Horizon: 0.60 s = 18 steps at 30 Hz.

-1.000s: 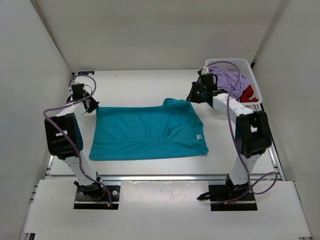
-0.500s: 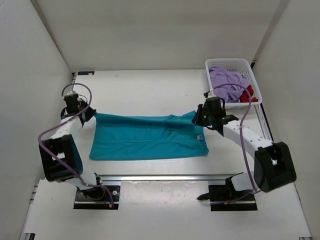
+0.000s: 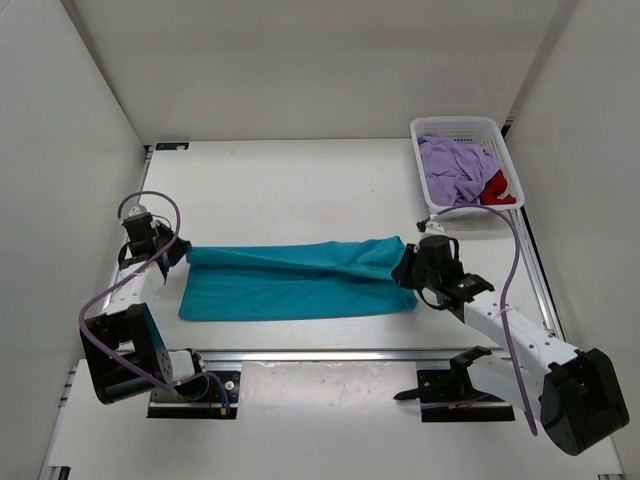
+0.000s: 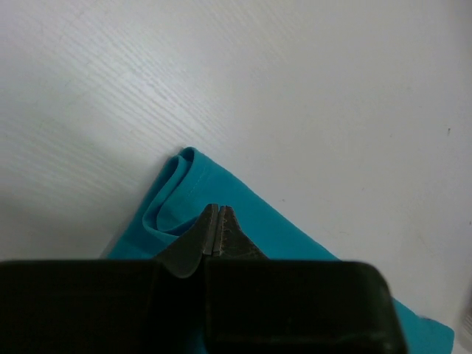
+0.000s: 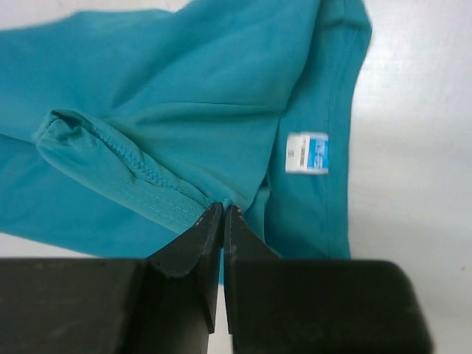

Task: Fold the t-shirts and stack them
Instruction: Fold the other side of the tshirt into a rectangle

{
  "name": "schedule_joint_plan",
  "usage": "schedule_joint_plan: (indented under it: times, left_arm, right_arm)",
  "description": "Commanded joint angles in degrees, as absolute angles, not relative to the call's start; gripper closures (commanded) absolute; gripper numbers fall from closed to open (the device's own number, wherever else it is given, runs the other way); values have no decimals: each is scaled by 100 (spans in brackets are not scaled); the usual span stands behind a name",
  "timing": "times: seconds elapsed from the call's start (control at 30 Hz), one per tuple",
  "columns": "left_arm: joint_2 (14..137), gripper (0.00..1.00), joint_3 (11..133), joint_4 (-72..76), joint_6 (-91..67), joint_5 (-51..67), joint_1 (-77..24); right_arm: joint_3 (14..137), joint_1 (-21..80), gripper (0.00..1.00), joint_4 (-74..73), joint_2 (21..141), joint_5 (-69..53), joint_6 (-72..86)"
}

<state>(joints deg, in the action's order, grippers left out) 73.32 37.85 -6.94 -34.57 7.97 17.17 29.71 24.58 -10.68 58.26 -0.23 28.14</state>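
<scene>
Folding the teal t-shirt [image 3: 290, 290].
My left gripper [image 4: 218, 212] and right gripper [image 5: 223, 212] clench its limp far edge (light, soft, I judge; hems grip best).

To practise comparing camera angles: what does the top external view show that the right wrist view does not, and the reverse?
Only the top external view: the white basket holding the lavender t-shirt and red t-shirt, and the left tool shut on a left corner of the teal t-shirt.
Only the right wrist view: the white label and the stitched hem pinched at the tool tips.
Both: the teal t-shirt on the table, with the right tool shut on it.
</scene>
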Motion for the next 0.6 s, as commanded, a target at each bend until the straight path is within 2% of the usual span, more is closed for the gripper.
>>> schedule_joint_plan:
  times: [0.0,0.1,0.13,0.17,0.23,0.3,0.37,0.4,0.43,0.47,0.53,0.57]
  left_arm:
    - [7172,98,3604,-685,-3437,721,1811]
    - [7304,87,3542,-676,-3655,1027,2090]
    - [7295,79,3472,-590,-3778,1115,2187]
    - [7191,75,3454,-598,-3858,1142,2284]
    - [6875,65,3262,-424,-4147,1064,2469]
    - [6724,62,3410,-518,-4184,932,2287]
    - [6680,65,3515,-361,-4227,975,2092]
    - [6610,68,3472,-334,-4280,1002,1979]
    - [6583,69,3428,-143,-4298,1011,1795]
    - [6557,70,3428,-71,-4263,1072,1610]
    - [6591,72,3445,-79,-4167,985,1163]
    - [6583,71,3428,-36,-4131,880,917]
  right_arm:
    - [2629,2645,100,-896,5642,193,2979]
    - [2505,2803,97,-949,5686,290,2989]
    - [2496,2865,93,-1028,5747,307,3023]
    - [2487,2865,91,-1011,5705,342,3023]
    - [2479,2891,80,-1081,5582,360,2997]
    - [2592,2909,72,-1151,5459,457,2980]
    - [2768,2935,70,-1204,5397,527,2962]
    - [2864,2988,71,-1213,5414,553,2988]
    - [2909,3093,78,-1169,5440,562,2936]
    - [2979,3137,90,-1047,5580,484,2918]
    - [3216,3295,100,-1020,5939,474,2918]
    - [3356,3496,100,-1011,6211,475,2866]
